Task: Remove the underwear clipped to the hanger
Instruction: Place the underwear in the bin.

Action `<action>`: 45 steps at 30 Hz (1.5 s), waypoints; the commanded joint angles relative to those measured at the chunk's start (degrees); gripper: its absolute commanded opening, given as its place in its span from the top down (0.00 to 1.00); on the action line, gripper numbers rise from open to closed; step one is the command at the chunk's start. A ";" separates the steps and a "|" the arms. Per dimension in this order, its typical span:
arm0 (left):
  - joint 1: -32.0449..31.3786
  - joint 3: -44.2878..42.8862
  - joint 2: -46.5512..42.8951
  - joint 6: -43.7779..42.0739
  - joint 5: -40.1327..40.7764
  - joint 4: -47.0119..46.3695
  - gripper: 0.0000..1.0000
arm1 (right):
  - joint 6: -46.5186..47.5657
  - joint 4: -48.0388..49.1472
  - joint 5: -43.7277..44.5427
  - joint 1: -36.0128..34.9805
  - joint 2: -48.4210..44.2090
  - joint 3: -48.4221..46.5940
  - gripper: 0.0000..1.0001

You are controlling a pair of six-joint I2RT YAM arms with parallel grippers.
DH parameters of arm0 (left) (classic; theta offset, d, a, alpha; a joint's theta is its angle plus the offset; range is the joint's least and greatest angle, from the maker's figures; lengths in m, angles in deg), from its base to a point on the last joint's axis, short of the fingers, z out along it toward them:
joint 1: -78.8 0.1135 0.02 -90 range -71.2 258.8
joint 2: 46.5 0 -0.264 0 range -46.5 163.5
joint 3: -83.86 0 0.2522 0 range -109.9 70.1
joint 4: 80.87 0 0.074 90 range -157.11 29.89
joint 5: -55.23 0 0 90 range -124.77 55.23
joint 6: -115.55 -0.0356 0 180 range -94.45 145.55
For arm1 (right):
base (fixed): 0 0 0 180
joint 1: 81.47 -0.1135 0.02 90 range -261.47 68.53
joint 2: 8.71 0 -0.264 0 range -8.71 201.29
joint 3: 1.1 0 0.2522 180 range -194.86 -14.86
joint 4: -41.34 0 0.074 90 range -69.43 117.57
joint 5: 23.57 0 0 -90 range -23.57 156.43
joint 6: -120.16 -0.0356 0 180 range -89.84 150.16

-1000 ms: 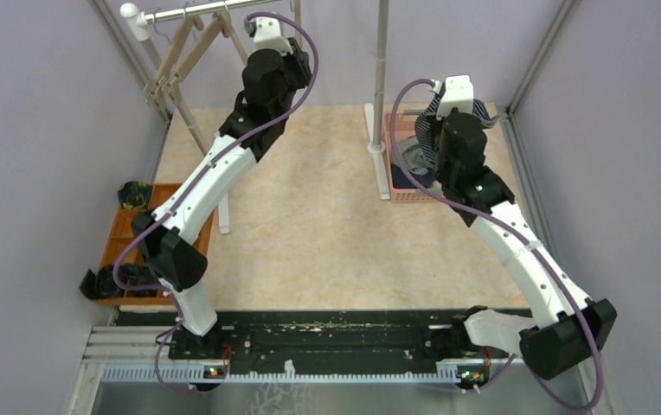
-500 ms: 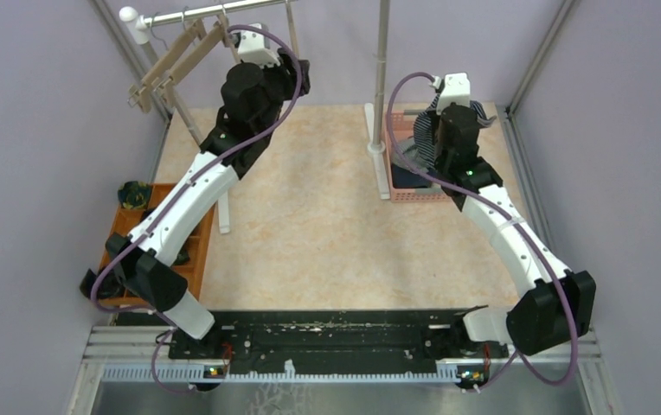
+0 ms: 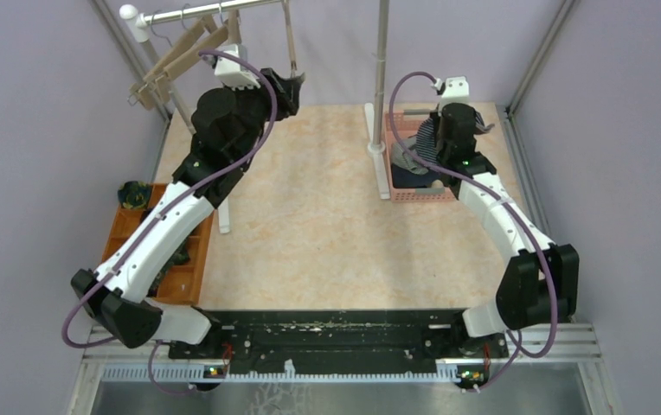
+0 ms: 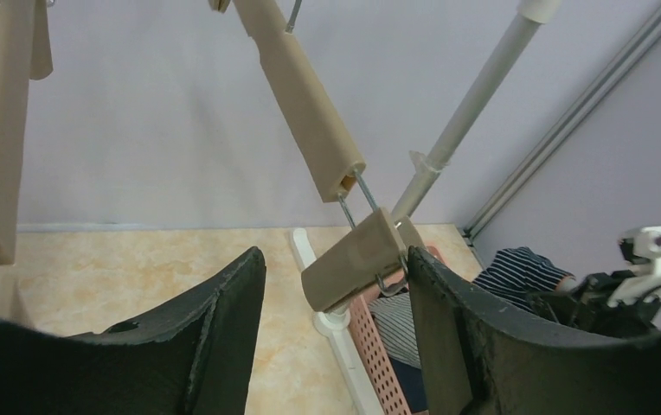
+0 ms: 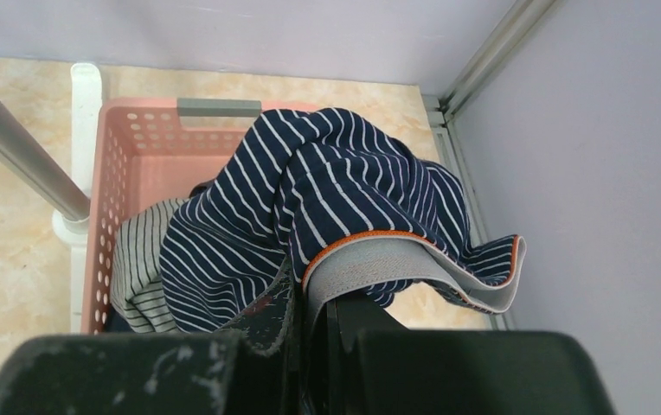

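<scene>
My left gripper (image 4: 334, 259) is open, its dark fingers (image 4: 223, 328) on either side of a wooden clip (image 4: 353, 259) that hangs by a wire from a hanger bar (image 4: 305, 95). The clip holds no cloth. From above, the left gripper (image 3: 290, 86) sits just under the rail (image 3: 214, 10), near the wooden hangers (image 3: 171, 60). My right gripper (image 5: 310, 311) is shut on the grey waistband of the dark-blue pinstriped underwear (image 5: 310, 190), which hangs over the pink basket (image 5: 137, 112). A grey-white striped garment (image 5: 137, 259) lies in the basket.
The rack's upright pole (image 3: 381, 60) and white foot (image 3: 377, 156) stand beside the basket (image 3: 413, 195). An orange tray (image 3: 190, 278) with small dark bundles (image 3: 135, 194) sits at the left edge. Purple walls close in on the back and both sides.
The left arm dropped back from the rail toward the left and its jaws spread open around the clip. The right arm lowered the pinstriped underwear toward the basket.
</scene>
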 commanded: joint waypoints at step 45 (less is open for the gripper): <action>-2.61 49.79 -35.53 -1.83 0.84 -3.84 0.51 | -9.19 -0.50 -18.14 4.20 16.00 -8.71 0.45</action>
